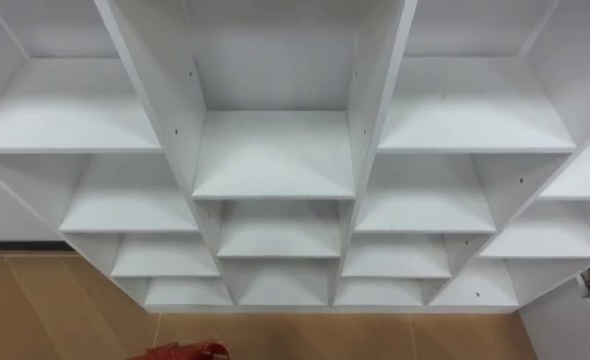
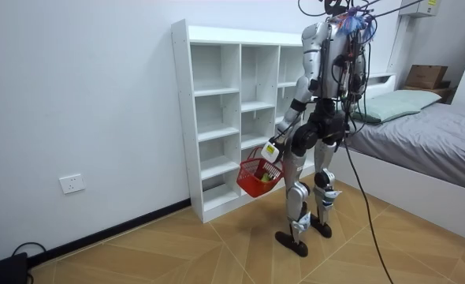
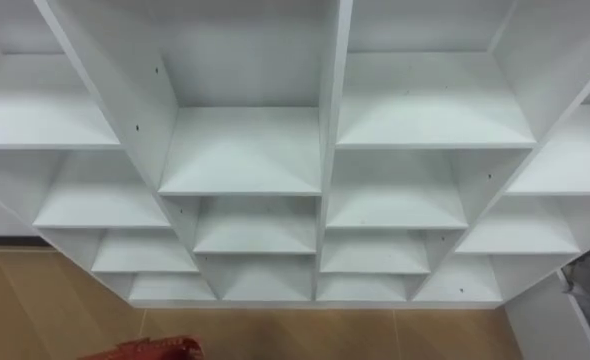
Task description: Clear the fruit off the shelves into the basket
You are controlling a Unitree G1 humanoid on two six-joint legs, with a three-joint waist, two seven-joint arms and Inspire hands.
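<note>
Left hand (image 2: 273,148): gripping red plastic basket (image 2: 258,177), hanging low-left
White cubby closet (image 1: 275,150): straight ahead, no fruit seen

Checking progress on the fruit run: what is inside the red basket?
The red basket, hanging from the left robot hand, holds a yellow-green item, likely fruit. Its wall hides the rest, so how many pieces lie inside is unclear.

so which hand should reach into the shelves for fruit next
Right, probably: the left hand is occupied carrying the red basket by its handle, low beside the white shelves.
</note>
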